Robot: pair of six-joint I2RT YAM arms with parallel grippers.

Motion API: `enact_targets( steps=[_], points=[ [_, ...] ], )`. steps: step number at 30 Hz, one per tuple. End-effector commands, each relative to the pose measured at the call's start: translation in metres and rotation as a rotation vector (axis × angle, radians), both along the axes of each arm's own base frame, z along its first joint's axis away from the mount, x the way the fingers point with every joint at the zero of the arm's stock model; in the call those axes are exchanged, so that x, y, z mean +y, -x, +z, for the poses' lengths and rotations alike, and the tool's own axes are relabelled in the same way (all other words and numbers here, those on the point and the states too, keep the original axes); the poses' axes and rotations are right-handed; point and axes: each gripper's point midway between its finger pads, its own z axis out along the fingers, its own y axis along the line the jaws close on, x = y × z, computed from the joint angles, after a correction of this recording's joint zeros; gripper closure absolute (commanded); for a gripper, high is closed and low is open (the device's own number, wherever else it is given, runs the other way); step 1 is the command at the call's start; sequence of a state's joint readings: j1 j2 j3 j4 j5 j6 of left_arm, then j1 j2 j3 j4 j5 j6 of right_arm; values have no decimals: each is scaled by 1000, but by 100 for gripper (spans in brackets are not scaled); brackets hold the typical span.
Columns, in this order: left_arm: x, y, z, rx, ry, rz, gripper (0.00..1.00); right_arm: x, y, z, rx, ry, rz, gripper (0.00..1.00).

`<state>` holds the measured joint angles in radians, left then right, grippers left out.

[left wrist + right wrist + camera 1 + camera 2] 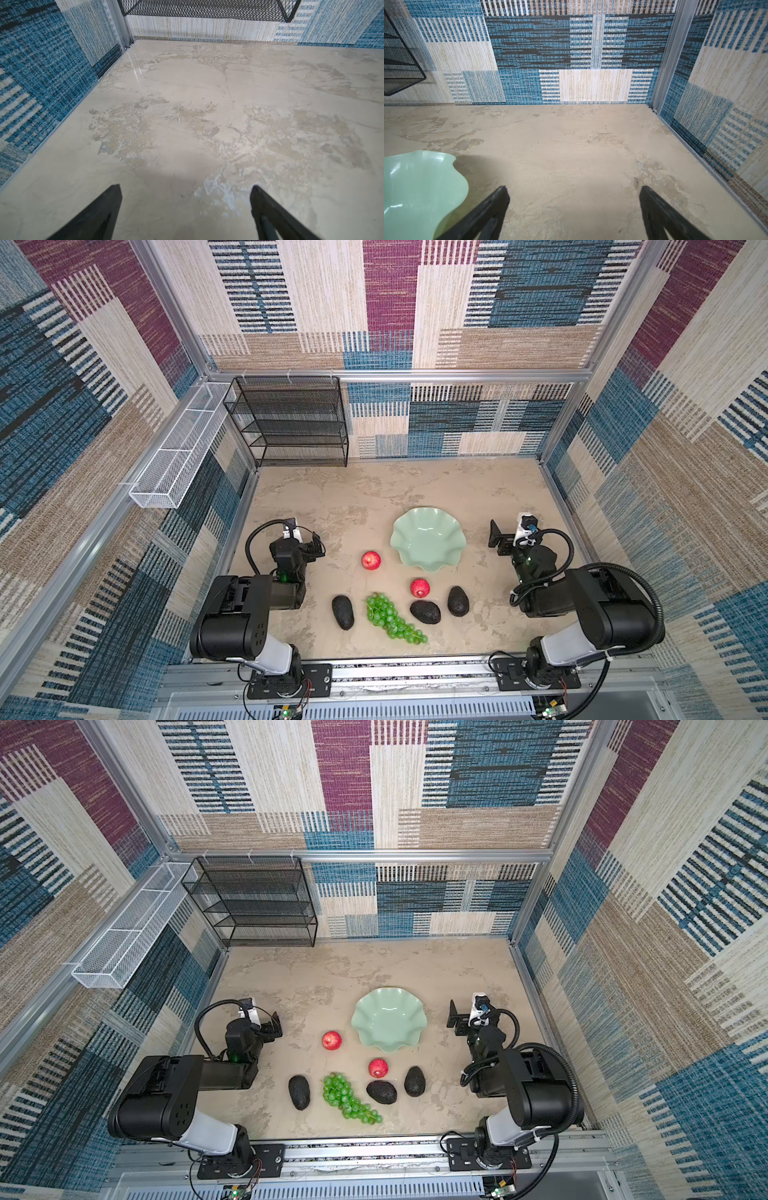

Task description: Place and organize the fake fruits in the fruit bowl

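Mint-green glossy fruit bowl [428, 541], wavy-rimmed, sits upright; left and right jaws stand open.

Fruit bowl [419, 182] partly past view's edge

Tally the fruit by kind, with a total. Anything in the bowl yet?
Apples: 2
Avocados: 3
Grape bunch: 1
Total: 6 fruits, all lying on the table
In the bowl: 0
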<state>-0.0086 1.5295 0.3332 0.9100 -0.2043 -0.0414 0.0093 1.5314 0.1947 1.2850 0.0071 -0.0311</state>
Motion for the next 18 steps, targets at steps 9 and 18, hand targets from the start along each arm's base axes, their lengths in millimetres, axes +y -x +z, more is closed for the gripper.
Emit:
enact_targets(
  steps=[9, 18],
  points=[
    [-3, -9, 44, -17, -47, -1, 3, -10, -34, 54, 73, -79, -68, 0],
    [-59, 21, 131, -165, 535, -115, 1, 36, -58, 69, 199, -440, 149, 0]
  ],
)
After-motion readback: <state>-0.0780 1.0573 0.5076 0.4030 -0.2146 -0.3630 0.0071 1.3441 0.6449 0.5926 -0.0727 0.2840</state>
